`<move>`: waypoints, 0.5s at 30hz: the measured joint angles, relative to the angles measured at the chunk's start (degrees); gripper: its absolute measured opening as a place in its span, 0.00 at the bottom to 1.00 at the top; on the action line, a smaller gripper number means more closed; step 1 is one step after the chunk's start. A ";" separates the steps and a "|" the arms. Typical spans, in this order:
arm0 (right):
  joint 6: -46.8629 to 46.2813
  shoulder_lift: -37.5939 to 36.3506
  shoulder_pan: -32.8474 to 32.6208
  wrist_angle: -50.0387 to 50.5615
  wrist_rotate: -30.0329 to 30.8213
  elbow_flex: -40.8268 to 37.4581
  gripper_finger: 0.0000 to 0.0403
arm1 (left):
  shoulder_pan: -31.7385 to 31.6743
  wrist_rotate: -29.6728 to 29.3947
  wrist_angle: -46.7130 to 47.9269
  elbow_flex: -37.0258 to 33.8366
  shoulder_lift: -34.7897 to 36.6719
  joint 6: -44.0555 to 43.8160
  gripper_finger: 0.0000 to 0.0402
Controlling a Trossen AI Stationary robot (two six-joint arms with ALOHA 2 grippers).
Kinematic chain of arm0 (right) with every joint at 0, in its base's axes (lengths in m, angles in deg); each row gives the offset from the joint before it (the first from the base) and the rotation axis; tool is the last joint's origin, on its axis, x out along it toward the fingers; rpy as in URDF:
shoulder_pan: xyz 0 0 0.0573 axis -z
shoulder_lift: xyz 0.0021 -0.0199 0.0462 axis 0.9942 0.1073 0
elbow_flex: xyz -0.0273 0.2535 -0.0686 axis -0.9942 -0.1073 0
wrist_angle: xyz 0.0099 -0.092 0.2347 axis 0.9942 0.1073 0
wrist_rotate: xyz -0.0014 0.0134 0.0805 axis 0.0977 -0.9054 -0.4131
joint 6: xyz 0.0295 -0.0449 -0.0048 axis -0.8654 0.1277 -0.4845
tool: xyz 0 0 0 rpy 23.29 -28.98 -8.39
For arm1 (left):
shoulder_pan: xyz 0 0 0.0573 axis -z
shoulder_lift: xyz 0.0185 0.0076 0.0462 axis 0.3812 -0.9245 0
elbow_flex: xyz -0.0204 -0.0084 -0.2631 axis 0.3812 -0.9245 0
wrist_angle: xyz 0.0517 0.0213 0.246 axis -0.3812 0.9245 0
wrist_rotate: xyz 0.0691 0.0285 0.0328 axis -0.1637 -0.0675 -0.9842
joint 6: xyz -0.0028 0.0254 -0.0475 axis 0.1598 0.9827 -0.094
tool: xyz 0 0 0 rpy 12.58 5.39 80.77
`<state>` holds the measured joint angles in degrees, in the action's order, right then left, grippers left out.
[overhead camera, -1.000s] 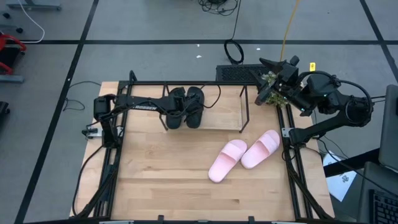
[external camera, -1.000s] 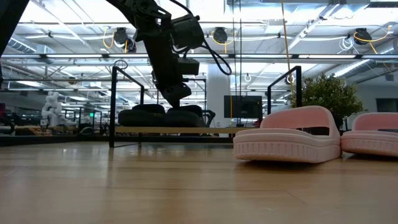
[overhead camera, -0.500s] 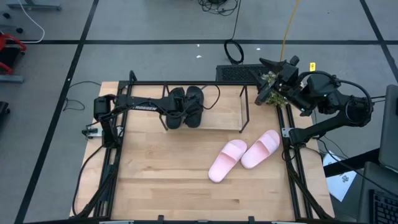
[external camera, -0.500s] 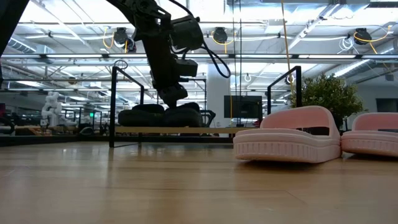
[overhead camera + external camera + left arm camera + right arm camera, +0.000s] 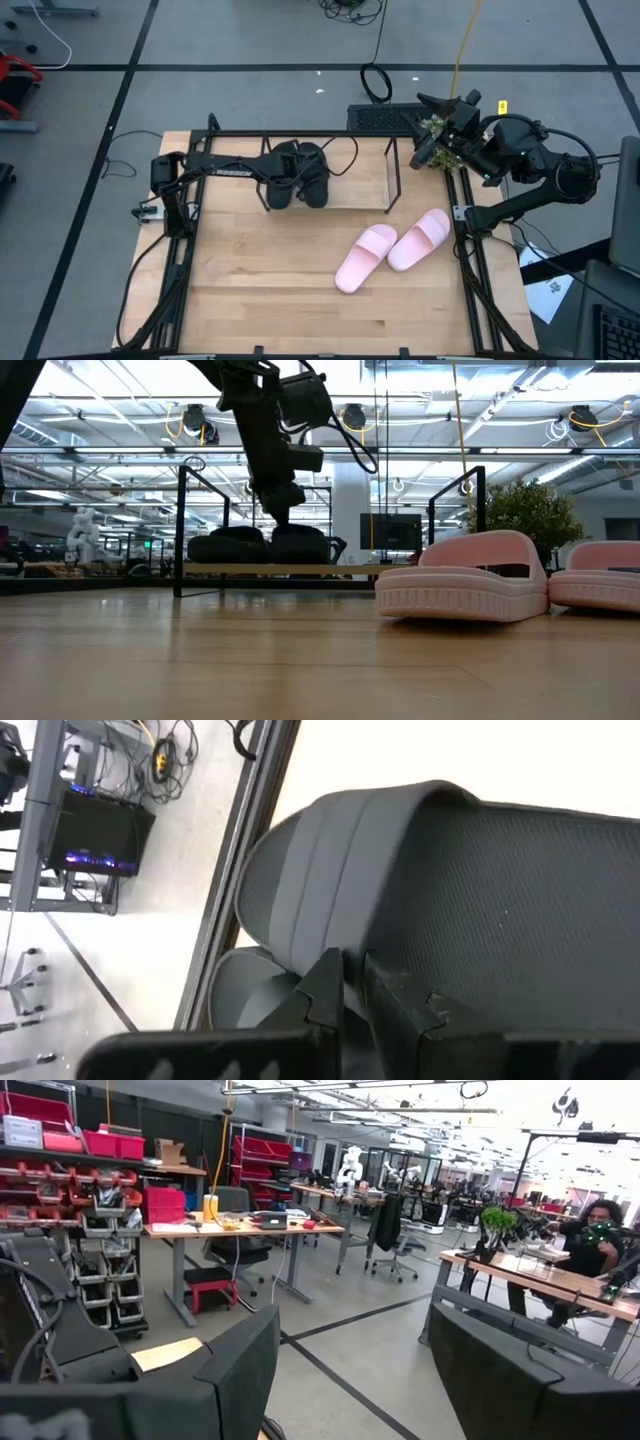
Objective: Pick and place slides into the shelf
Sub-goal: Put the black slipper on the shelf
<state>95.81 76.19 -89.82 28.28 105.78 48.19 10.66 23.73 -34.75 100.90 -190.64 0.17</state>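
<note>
Two black slides [image 5: 297,172] sit side by side on the shelf [image 5: 365,190], and the left gripper [image 5: 286,181] is down over them with its fingers [image 5: 322,990] nearly pressed together, pinching the edge of the strap of one black slide [image 5: 480,900]. In the low view the left arm comes down onto the pair [image 5: 262,545], which rest on the shelf's board at its left half. Whether the sole has fully settled I cannot tell, but the placing of this slide looks close to done, with only the release left.

Out from the shelf, toward its front and right, the two pink slides [image 5: 393,249] lie on the table [image 5: 260,300], touching each other along their sides, well apart from the black pair. Their long axes run on a slant, toes pointing toward the shelf's right end and heels away from it. The right half of the shelf board is still bare, so that is likely where they belong.

Beyond the shelf's right end, off the table's corner by a small plant [image 5: 436,128], the right gripper [image 5: 350,1370] waits with its fingers spread wide and nothing between them. It is the nearer arm to the pink pair, so the next pick probably falls to it, reaching back and down toward the slanted pink straps.
</note>
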 joint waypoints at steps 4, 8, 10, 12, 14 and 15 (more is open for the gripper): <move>-0.82 0.00 0.00 0.02 -0.01 0.00 0.61 | -0.07 0.07 0.49 0.00 0.00 0.05 0.09; -0.83 0.00 0.00 0.02 0.00 0.00 0.61 | -0.13 0.04 0.55 0.00 0.02 -0.10 0.09; -0.83 0.00 0.00 0.02 -0.02 0.00 0.61 | -0.15 0.04 0.92 0.00 0.02 -0.10 0.09; -0.83 0.00 0.00 0.02 -0.02 0.00 0.61 | -0.15 0.03 1.16 0.00 0.02 -0.08 0.09; -1.04 0.00 0.00 0.02 -0.02 0.00 0.61 | -0.15 -0.09 1.40 0.00 0.02 -0.08 0.09; -1.06 0.00 0.00 0.02 -0.02 0.00 0.61 | -0.15 -0.10 1.43 0.00 0.02 -0.05 0.09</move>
<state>94.74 76.19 -89.82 28.30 105.76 48.19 10.51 23.63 -33.32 100.90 -190.62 0.12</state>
